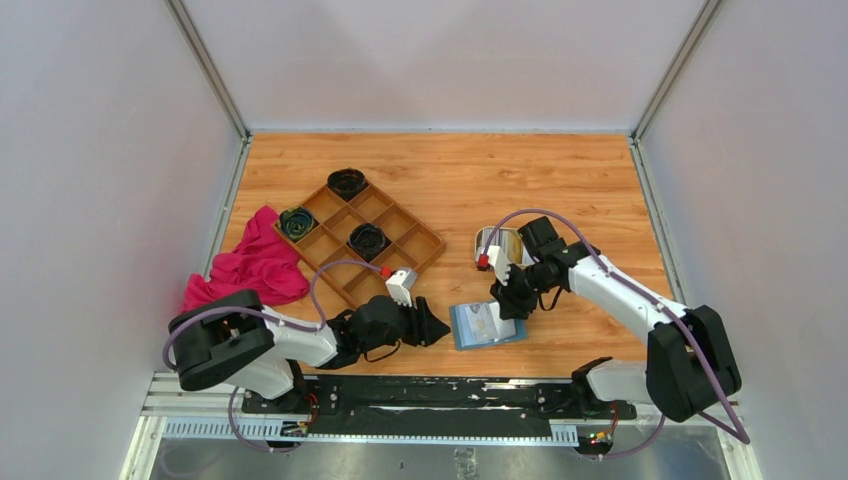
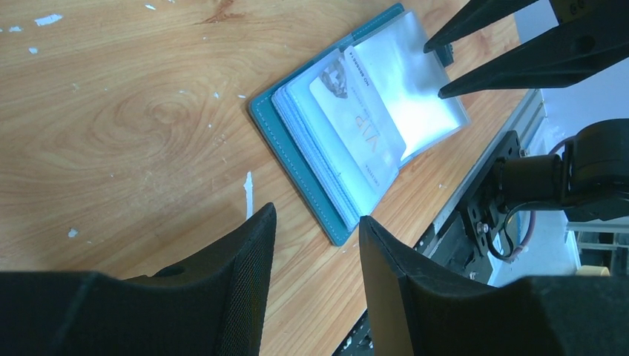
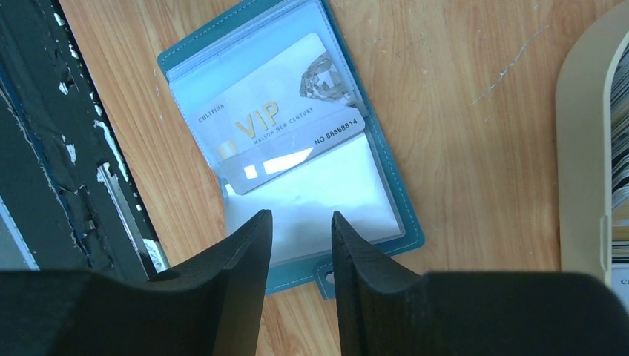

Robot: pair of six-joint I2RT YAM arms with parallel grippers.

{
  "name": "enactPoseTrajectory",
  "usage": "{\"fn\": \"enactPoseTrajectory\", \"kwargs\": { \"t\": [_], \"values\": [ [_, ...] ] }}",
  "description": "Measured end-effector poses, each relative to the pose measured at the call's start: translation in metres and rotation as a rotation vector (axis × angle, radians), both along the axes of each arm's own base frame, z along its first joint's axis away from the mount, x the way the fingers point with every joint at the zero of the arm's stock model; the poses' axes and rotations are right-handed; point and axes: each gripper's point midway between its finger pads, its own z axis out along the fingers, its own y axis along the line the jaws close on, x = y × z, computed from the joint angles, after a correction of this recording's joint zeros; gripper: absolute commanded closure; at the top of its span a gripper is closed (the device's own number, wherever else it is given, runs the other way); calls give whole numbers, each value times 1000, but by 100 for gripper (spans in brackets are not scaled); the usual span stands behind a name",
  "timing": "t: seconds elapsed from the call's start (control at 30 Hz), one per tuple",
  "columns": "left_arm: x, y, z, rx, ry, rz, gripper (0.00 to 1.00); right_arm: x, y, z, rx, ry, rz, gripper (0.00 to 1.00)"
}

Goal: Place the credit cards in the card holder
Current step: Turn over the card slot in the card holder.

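The teal card holder (image 1: 487, 326) lies open on the table near the front edge, its clear sleeves facing up. In the right wrist view a whitish VIP credit card (image 3: 282, 119) lies slanted across the card holder (image 3: 389, 185), its lower edge sticking out of a clear sleeve. My right gripper (image 3: 300, 216) hovers over the holder's snap-tab end, jaws apart with nothing between them. My left gripper (image 2: 315, 215) is open and empty, low over the wood just off a corner of the card holder (image 2: 297, 159). The same card (image 2: 356, 122) and the right fingers (image 2: 519, 65) show there too.
A cream oval tray (image 1: 483, 240) with more cards (image 3: 621, 133) stands just behind the holder, its rim (image 3: 578, 148) to the right in the right wrist view. A brown wooden compartment tray (image 1: 400, 222) and a pink cloth (image 1: 250, 265) lie at the left. The black base rail (image 1: 440, 392) runs close in front.
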Motion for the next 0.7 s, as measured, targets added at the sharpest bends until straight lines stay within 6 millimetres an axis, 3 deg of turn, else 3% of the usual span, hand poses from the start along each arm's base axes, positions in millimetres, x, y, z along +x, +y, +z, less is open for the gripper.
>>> {"fn": "enactPoseTrajectory", "kwargs": {
  "t": [0.7],
  "values": [
    [-5,-9,-17,32,40,-23,55,-5,-4,-13,-58,35,18,71]
  ]
}}
